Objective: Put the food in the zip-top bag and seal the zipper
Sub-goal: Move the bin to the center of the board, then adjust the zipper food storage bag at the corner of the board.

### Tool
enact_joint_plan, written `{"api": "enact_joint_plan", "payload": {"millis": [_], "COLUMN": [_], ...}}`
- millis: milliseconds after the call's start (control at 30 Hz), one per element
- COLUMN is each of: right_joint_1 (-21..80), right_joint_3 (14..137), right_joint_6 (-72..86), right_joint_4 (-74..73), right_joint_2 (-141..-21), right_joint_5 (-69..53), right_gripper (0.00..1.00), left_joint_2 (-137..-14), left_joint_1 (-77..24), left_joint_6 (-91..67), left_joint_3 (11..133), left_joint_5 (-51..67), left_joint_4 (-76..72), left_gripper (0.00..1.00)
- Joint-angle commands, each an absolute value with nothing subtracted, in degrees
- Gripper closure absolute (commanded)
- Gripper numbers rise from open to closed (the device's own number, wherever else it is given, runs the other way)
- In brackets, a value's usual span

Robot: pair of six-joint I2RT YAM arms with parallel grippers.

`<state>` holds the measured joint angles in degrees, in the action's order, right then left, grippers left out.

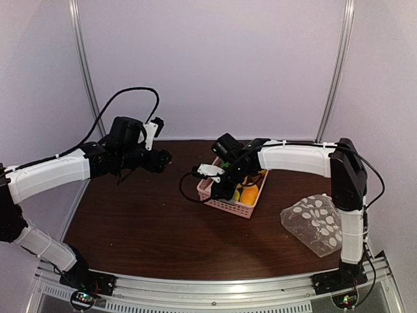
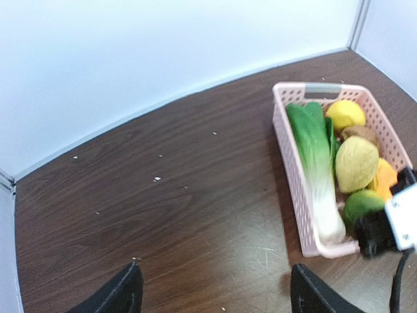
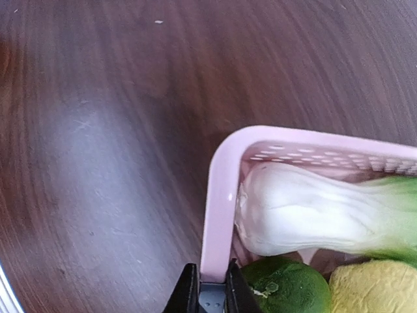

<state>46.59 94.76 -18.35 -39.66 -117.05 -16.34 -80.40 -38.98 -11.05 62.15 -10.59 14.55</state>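
There's the right claw [image 3: 212,290] clamped on the basket [image 3: 218,195] rim, food [image 3: 293,208] just inside. The bag [image 1: 316,222] lies on the counter [image 1: 143,215], well apart, by the right arm's base. The left claw [image 2: 215,297] hangs open, farther off.

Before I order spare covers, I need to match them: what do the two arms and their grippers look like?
Both the left arm and right arm have smooth white shells between black joints, with black cables looping along them. The left gripper and right gripper have black tapering fingers. Each wrist carries a small white bracket.
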Motion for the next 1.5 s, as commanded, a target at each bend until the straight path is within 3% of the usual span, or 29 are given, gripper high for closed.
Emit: {"api": "enact_joint_plan", "payload": {"millis": [0, 100, 233, 267, 367, 467, 633, 1000, 1233, 1467], "right_joint_1": [52.8, 55.9, 56.1, 55.8, 55.5, 54.9, 47.3, 2.9, -15.4, -25.7], "right_joint_3": [101.6, 106.4, 112.7, 113.6, 114.4, 112.1, 97.2, 71.4, 60.6, 60.1], "right_joint_6": [-23.4, -23.7, -20.2, -19.8, -20.6, -21.8, -22.8, -27.0, -35.1, -41.0], "right_joint_4": [-40.9, -41.6, -43.1, -43.4, -45.5, -47.8, -45.8, -53.0, -58.9, -63.8], "right_joint_2": [-121.8, -124.7, -127.1, -126.9, -123.3, -116.1, -100.1, -78.1, -76.1, -83.1], "right_joint_5": [-16.0, -15.7, -15.6, -15.6, -17.5, -20.7, -18.4, -11.0, -8.3, -12.6], "right_gripper": [0.9, 0.9, 0.83, 0.78, 0.39, 0.3, 0.27, 0.3, 0.24, 0.23], "left_joint_2": [-76.5, -75.1, -74.9, -75.0, -75.4, -75.6, -76.2, -77.0, -76.6, -77.8], "left_joint_1": [-35.5, -34.8, -34.8, -34.8, -34.8, -34.8, -34.8, -34.9, -35.7, -37.2], "left_joint_6": [-11.6, -11.3, -11.1, -11.2, -11.4, -11.5, -11.5, -10.0, -9.9, -10.0], "left_joint_3": [60.8, 60.1, 59.8, 59.8, 59.9, 60.0, 60.0, 60.0, 59.0, 59.2], "left_joint_5": [-13.2, -13.5, -13.3, -13.1, -12.3, -12.2, -10.4, 2.2, 12.3, 14.5], "left_joint_4": [12.6, 11.7, 11.8, 11.8, 11.9, 11.9, 11.9, 10.6, 7.3, 7.3], "left_gripper": [0.21, 0.2, 0.2, 0.2, 0.2, 0.2, 0.2, 0.25, 0.24, 0.24]}}
